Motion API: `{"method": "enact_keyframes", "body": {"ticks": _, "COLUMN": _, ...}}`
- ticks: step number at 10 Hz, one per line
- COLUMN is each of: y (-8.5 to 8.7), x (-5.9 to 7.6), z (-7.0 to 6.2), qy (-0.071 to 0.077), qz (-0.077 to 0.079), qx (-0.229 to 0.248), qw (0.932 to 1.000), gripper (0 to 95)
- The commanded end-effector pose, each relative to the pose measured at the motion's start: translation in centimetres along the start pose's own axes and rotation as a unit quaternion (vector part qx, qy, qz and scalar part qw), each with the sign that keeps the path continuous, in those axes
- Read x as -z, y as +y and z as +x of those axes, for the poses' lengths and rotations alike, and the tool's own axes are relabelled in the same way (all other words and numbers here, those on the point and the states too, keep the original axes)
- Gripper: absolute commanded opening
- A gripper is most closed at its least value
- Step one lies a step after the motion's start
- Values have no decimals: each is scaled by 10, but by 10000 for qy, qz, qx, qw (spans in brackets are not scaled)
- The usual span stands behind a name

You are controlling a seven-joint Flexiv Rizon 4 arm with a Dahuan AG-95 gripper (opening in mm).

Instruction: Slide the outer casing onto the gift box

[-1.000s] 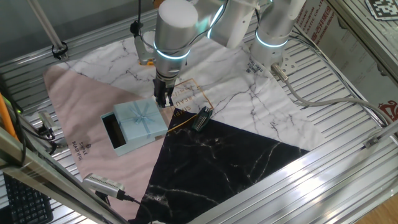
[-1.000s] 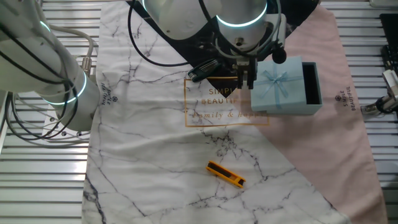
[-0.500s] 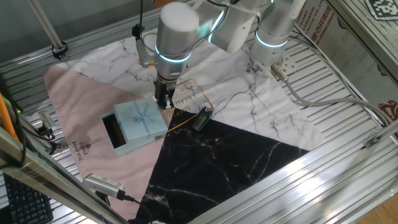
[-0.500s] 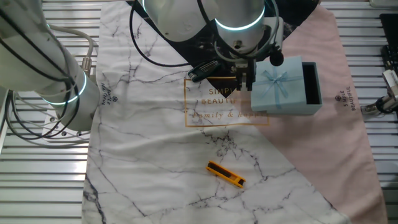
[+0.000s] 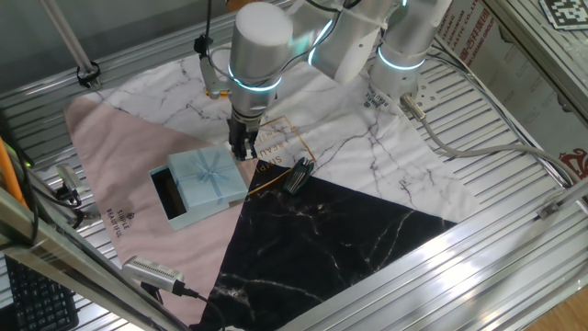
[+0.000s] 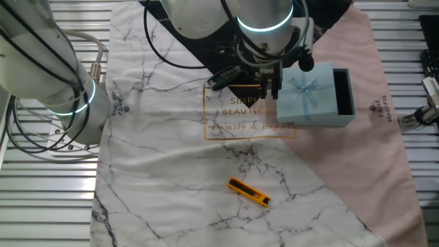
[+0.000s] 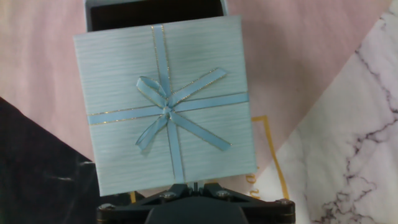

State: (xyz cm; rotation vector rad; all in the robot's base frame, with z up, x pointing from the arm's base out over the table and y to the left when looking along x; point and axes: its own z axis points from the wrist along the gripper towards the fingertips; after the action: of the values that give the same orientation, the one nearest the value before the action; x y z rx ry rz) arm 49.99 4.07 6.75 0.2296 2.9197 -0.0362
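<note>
The outer casing is a pale blue square sleeve with a ribbon and bow on top. It lies flat on the pink cloth and covers most of the gift box. The gift box sticks out of the sleeve's far end as a pale blue tray with a black inside. Both also show in the other fixed view, casing and box, and in the hand view, casing and box. My gripper is shut and empty, its tips at the casing's edge opposite the open tray.
A black clip-like object lies right of the casing. An orange utility knife lies on the white marble cloth. A black marble cloth covers the front. My arm's base stands at one side.
The arm has shifted very slightly; the gripper stays shut at the casing's edge. The casing and box have not visibly moved.
</note>
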Motion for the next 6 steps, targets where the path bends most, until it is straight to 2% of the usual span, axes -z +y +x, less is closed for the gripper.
{"method": "enact_keyframes", "body": {"ticks": 1, "y": 1, "x": -3, "z": -1, "qy": 2, "qz": -16, "qx": -33, "qw": 10000, "gripper": 0}}
{"method": "enact_keyframes", "body": {"ticks": 6, "y": 1, "x": -3, "z": -1, "qy": 2, "qz": -63, "qx": -1, "qw": 10000, "gripper": 0}}
